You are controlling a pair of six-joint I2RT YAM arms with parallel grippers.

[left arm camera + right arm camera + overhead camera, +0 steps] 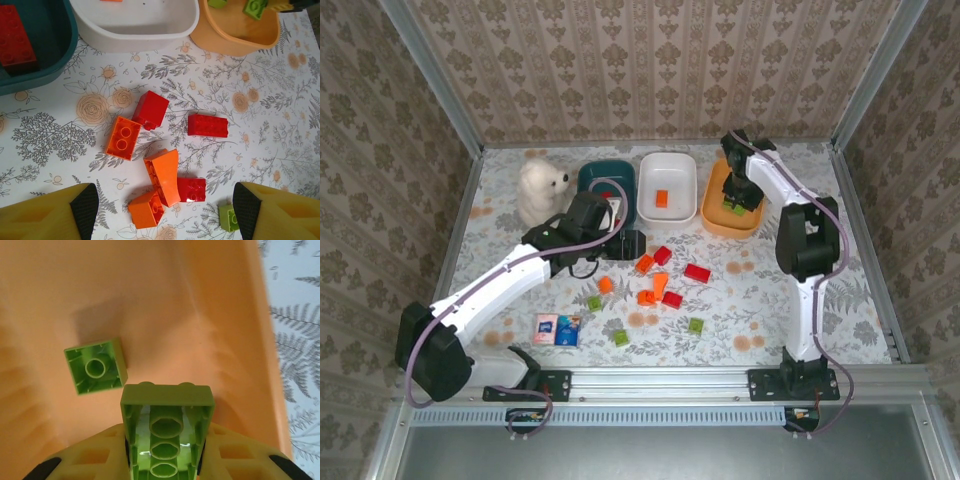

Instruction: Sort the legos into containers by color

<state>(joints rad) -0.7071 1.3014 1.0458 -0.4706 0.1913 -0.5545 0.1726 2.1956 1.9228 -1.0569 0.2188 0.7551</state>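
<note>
Legos (660, 282) in red, orange and lime lie loose on the flowered bench (760, 300), in front of three bowls. The left fingers (85, 207) hang spread wide above them, holding nothing. The right fingers (95, 460) pinch an oblong lime brick (167, 415) over the orange bowl (200, 300), where a square lime brick (96, 366) lies. The teal bowl (605, 165) holds a red brick (15, 37), and the white bowl (668, 156) an orange brick (662, 198).

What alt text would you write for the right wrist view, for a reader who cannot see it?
The right gripper holds an oblong green brick, hollow underside facing the camera, over the orange bowl. A square green brick lies upside down in the bowl.
</note>
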